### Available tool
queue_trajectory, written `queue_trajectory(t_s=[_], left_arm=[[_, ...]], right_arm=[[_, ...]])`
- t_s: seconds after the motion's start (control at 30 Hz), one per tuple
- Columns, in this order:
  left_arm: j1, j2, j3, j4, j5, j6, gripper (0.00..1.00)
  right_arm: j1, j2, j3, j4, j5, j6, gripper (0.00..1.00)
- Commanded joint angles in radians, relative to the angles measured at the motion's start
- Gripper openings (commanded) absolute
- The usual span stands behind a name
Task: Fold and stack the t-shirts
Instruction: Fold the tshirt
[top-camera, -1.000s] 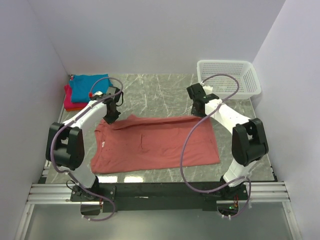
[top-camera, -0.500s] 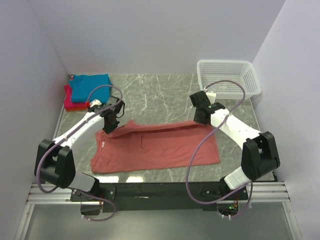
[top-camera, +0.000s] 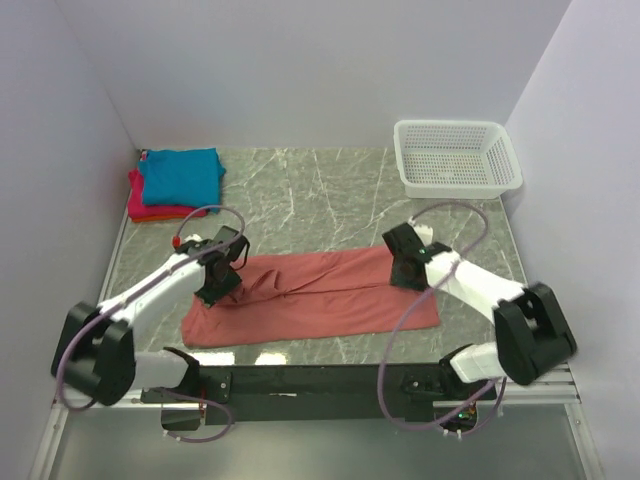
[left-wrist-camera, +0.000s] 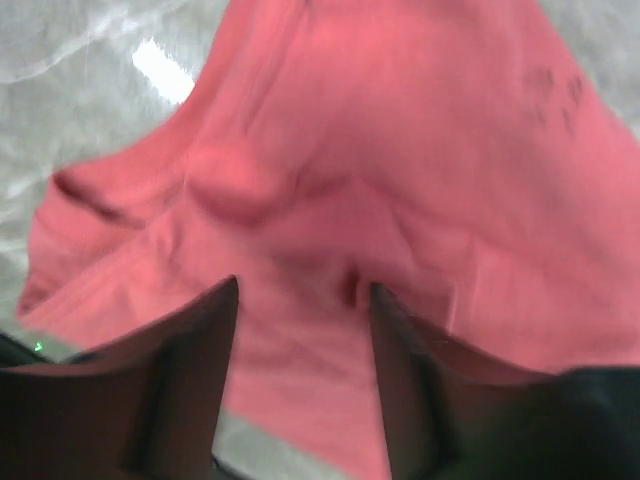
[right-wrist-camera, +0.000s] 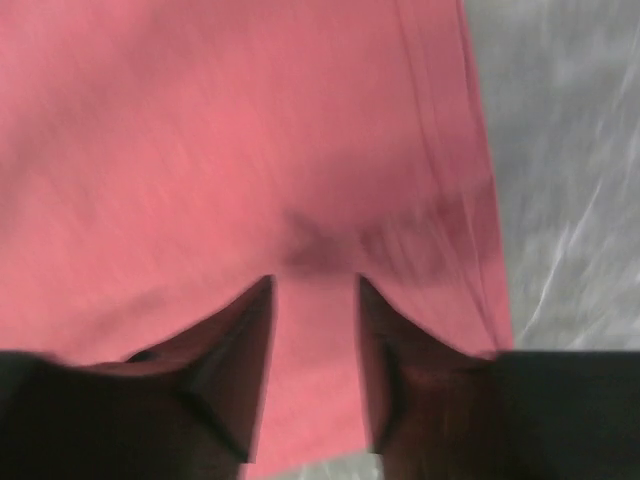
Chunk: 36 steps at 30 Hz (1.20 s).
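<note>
The salmon-red t-shirt (top-camera: 320, 300) lies flat on the marble table as a long band, its far half folded over toward the near edge. My left gripper (top-camera: 216, 284) hovers over the shirt's left end, jaws open with only cloth (left-wrist-camera: 400, 150) below them (left-wrist-camera: 300, 285). Over the right end, my right gripper (top-camera: 408, 272) is open too, with the shirt (right-wrist-camera: 200, 130) filling its view (right-wrist-camera: 313, 280) and nothing pinched. A teal-blue t-shirt (top-camera: 181, 174) lies folded on a magenta-pink t-shirt (top-camera: 148, 208) at the back left corner.
A white mesh basket (top-camera: 456, 155) stands at the back right corner. Grey walls close in the table on three sides. Purple cables loop off both arms. Bare marble (top-camera: 320, 190) shows between the shirt and the back wall.
Both grippers carried the shirt's far edge toward the near edge, folding it lengthwise, then opened and let go of the cloth.
</note>
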Motion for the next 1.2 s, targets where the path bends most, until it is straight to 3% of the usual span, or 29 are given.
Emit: queue_trajectory(t_s=[0.0,0.03,0.13,0.3,0.4,0.5,0.67,0.77,0.87,0.9,0.93,1.17], left_arm=[[-0.04,-0.147,-0.015,-0.084,0.038,-0.029,0.62],[-0.04,-0.204,-0.024,-0.087,0.048,-0.015,0.74],[-0.04,-0.261,-0.009,-0.035,0.077,0.04,0.87],[-0.04,-0.151,0.074,0.13,0.089,0.148,0.93],[-0.038,-0.031,0.173,0.088,0.066,0.165,0.93],[-0.038,0.122,0.224,-0.009,0.069,0.146,0.75],[-0.038,0.141,0.145,0.003,0.128,0.12,0.73],[-0.038,0.175,0.123,0.0,0.128,0.117,0.63],[-0.038,0.216,0.129,-0.023,0.126,0.108,0.28],[-0.038,0.218,0.128,-0.03,0.125,0.102,0.07],[-0.038,0.212,0.125,-0.034,0.126,0.102,0.01],[-0.041,0.049,0.04,-0.153,0.114,0.047,0.01]], right_arm=[[0.017,-0.196,-0.08,-0.019,-0.037,0.054,0.5],[0.018,-0.231,-0.089,-0.024,-0.045,0.056,0.61],[0.014,-0.324,-0.084,-0.027,-0.051,0.036,0.69],[0.006,-0.299,-0.009,0.06,-0.105,-0.007,0.7],[0.008,-0.236,0.044,0.079,-0.125,-0.008,0.7],[0.008,-0.186,0.065,0.087,-0.139,-0.01,0.7],[0.006,-0.145,0.056,0.102,-0.145,-0.005,0.7],[0.006,-0.134,0.055,0.105,-0.14,-0.012,0.7],[0.008,-0.133,0.05,0.1,-0.139,-0.015,0.7],[0.008,-0.136,0.048,0.097,-0.133,-0.013,0.7],[0.008,-0.139,0.045,0.097,-0.131,-0.013,0.7],[0.006,-0.185,0.016,0.103,-0.136,-0.015,0.7]])
